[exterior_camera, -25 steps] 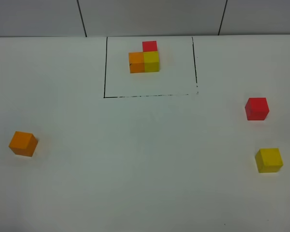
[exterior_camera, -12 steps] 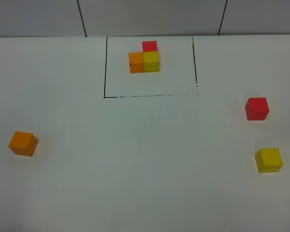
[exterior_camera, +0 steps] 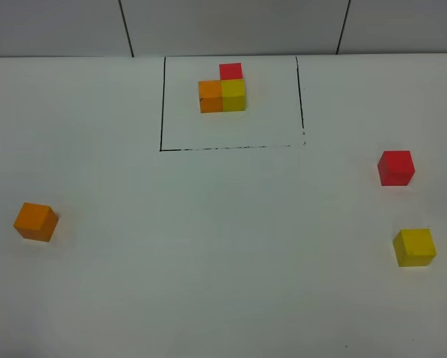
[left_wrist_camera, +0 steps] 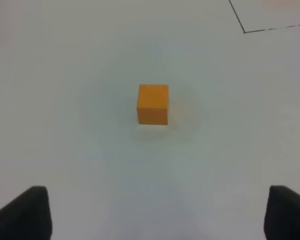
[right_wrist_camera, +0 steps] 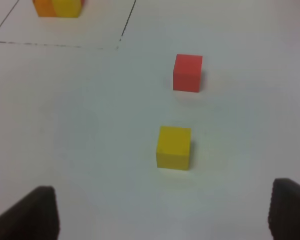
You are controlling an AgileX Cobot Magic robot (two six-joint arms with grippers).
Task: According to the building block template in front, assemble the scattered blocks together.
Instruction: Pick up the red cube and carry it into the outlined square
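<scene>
Left gripper [left_wrist_camera: 155,215] jaws apart, empty, orange cube [left_wrist_camera: 153,104] ahead; right gripper [right_wrist_camera: 160,214] likewise, yellow cube [right_wrist_camera: 173,147] ahead.

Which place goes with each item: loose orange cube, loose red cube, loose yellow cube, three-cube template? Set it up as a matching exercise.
Items
1. loose orange cube
2. loose red cube
3. loose yellow cube
4. three-cube template

Places
A. inside the black outline
B. right side, farther from the outline
C. left side, alone
D. right side, nearer the outline

Pairs: 1-C, 2-D, 3-B, 4-A
</scene>
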